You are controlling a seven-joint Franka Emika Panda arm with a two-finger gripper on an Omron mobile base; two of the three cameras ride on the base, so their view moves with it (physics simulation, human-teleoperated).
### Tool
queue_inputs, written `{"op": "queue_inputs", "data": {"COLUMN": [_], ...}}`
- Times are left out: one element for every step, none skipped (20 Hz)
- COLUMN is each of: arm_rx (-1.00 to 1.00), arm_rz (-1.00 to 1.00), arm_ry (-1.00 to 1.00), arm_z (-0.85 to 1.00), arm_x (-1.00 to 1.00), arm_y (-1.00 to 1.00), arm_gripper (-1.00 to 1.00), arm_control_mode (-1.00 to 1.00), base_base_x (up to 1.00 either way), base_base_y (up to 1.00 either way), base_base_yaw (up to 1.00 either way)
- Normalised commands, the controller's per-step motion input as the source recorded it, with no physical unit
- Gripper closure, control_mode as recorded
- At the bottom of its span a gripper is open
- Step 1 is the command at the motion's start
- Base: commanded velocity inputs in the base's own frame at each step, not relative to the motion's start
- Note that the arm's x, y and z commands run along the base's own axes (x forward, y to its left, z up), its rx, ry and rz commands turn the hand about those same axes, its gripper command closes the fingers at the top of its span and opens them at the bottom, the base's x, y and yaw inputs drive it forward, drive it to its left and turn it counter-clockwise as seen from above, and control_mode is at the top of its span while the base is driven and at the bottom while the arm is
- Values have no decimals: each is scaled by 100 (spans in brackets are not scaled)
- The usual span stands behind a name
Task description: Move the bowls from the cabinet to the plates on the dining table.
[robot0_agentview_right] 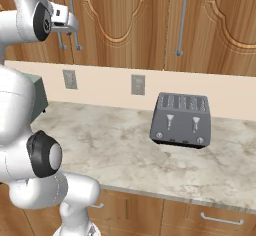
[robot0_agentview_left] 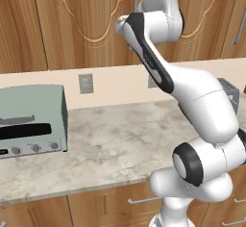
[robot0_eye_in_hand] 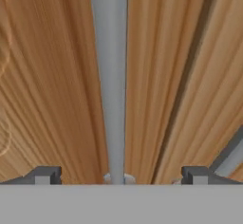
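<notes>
Hand view: cabinet handle (robot0_eye_in_hand: 110,76) centred btwn open tool (robot0_eye_in_hand: 118,176) tips.

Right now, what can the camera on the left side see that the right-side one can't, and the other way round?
The left base view alone shows the front of a pale green toaster oven with its knobs. The right base view alone shows a dark grey toaster whole, and the gripper open at a silver bar handle. Both show the wooden cabinet, the marble counter, wall outlets and the white arm.

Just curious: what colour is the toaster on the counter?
Dark grey toaster, with silvery levers; clearest in the right base view.
</notes>
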Motion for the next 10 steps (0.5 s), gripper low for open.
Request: {"op": "queue_inputs", "data": {"arm_rx": [0,0,0,0,0,0,0,0,0,0], "arm_rz": [0,0,0,0,0,0,0,0,0,0], "arm_ry": [0,0,0,0,0,0,0,0,0,0], "arm_z": [0,0,0,0,0,0,0,0,0,0], "arm_x": [28,31,29,29,29,31,31,30,27,26], "arm_y": [0,0,0,0,0,0,0,0,0,0], "arm_gripper": [-100,-100,-100,-100,-100,-100,-100,-100,-100,-100], "arm_control_mode": [-100,-100,-100,-100,-100,-100,-100,-100,-100,-100], "base_base_x": [0,0,0,0,0,0,0,0,0,0], "base_base_y": [0,0,0,0,0,0,0,0,0,0], "base_base_yaw": [0,0,0,0,0,0,0,0,0,0]}}
